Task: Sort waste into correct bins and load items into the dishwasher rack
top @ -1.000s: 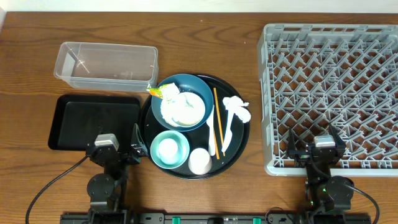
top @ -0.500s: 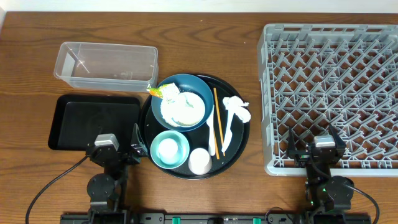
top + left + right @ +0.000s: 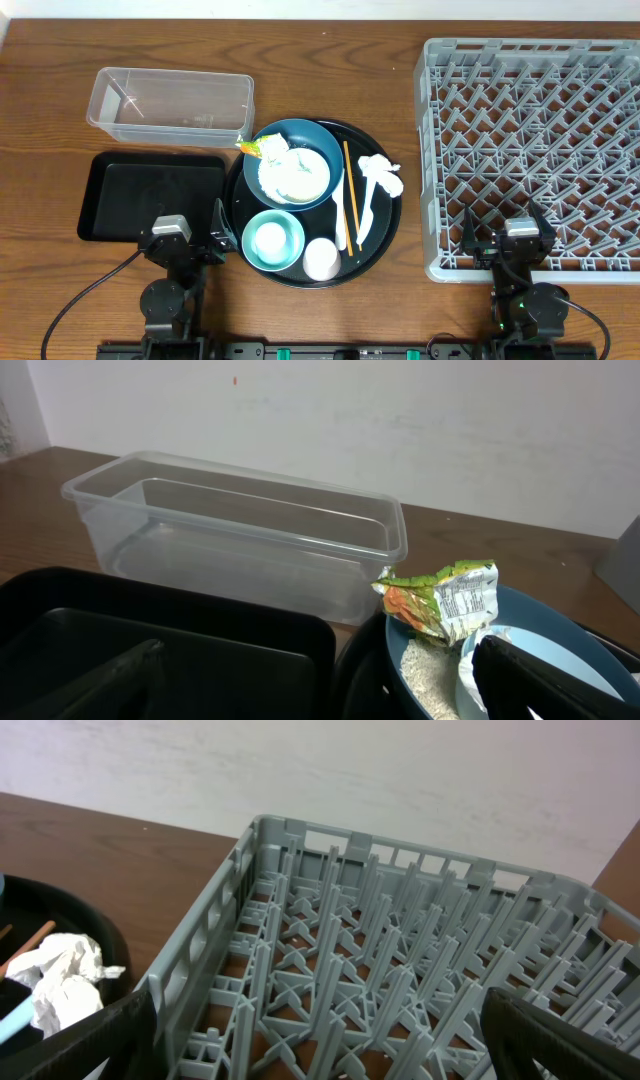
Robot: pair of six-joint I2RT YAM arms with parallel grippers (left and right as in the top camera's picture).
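The left pincer [image 3: 188,222] hung with its jaws wide apart, holding nothing, low over the near right corner of the shallow black tray [image 3: 150,195]. Behind that tray lay the clear tub [image 3: 170,75], bare inside. To the right, the round black tray [image 3: 385,238] carried the dark-blue bowl [image 3: 300,133], with the wrapper [image 3: 258,147] on its rim and rice grains [image 3: 425,680] inside. In front of it stood the mint-green bowl [image 3: 291,231] and a pale cup [image 3: 321,259]. Next came the chopsticks [image 3: 347,195], white cutlery [image 3: 365,215] and the crumpled napkin [image 3: 385,172]. Further right the grey rack [image 3: 530,140] sat on the wooden table [image 3: 50,120]. The right pincer [image 3: 507,222], equally wide apart and holding nothing, hovered over the rack's near edge. A white wall [image 3: 400,420] rose behind.
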